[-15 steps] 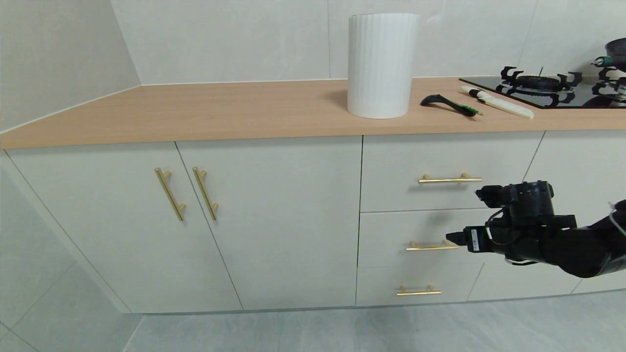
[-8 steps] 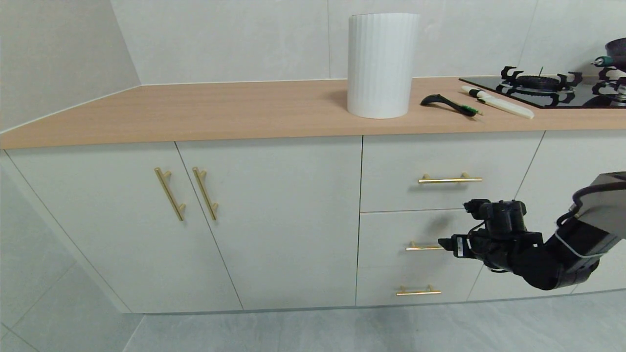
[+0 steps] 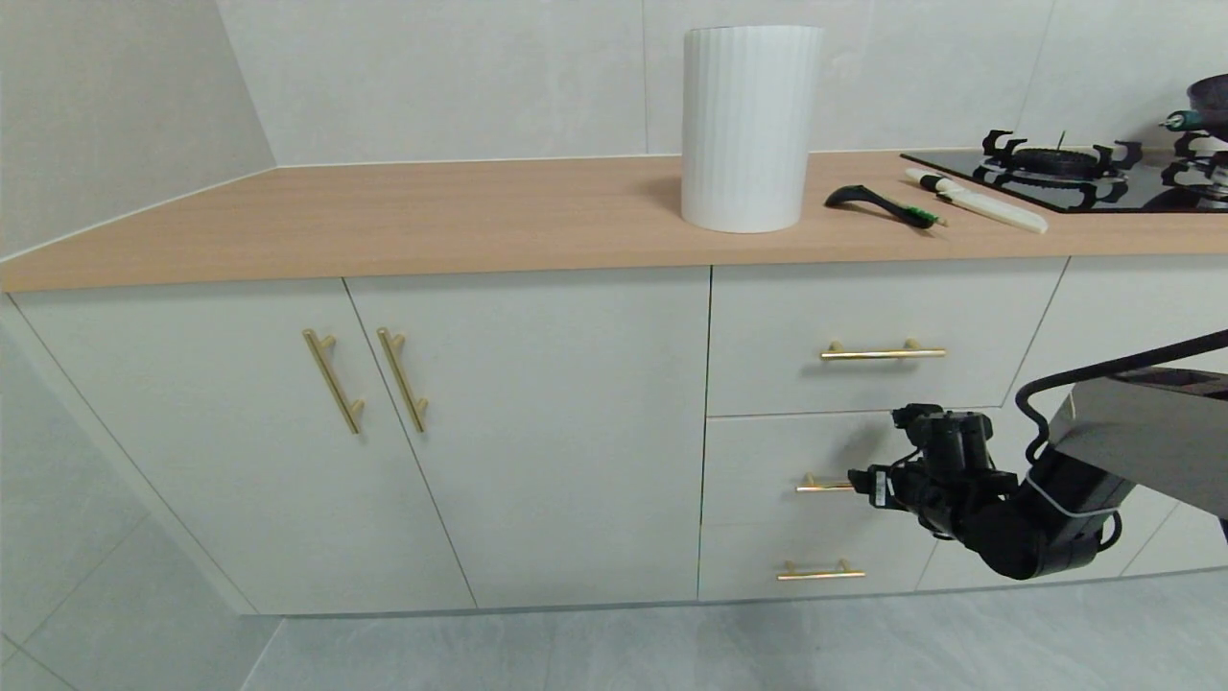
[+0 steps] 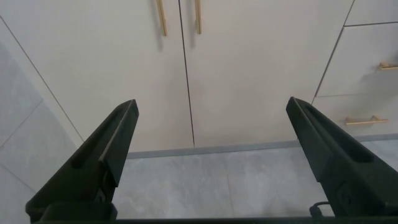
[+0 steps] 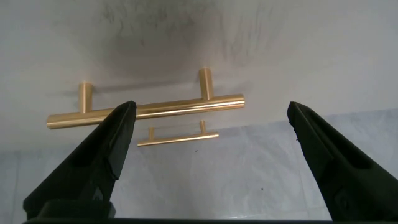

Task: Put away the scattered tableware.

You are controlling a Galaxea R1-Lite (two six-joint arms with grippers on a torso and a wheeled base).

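On the wooden countertop (image 3: 432, 216) lie a black scoop with a green handle (image 3: 883, 205) and a white knife-shaped utensil (image 3: 977, 201), to the right of a tall white ribbed container (image 3: 748, 128). Below them, my right gripper (image 3: 861, 480) hangs at the right end of the middle drawer's gold handle (image 3: 822, 487). In the right wrist view this gripper (image 5: 210, 121) is open, and the handle (image 5: 146, 111) runs across close in front of its fingers, untouched. My left gripper (image 4: 211, 109) is open and empty, low down, facing the cabinet doors (image 4: 186, 62) and the floor.
A gas hob (image 3: 1065, 173) takes up the counter's right end. The drawer stack has a top handle (image 3: 883, 352) and a bottom handle (image 3: 821, 574); all drawers are closed. Left of it, two closed doors carry upright gold handles (image 3: 369, 380). Grey tiled floor (image 3: 614, 653) lies below.
My right arm has moved left and in toward the cabinet, bringing the gripper up to the middle drawer handle. The utensils and container have not moved.
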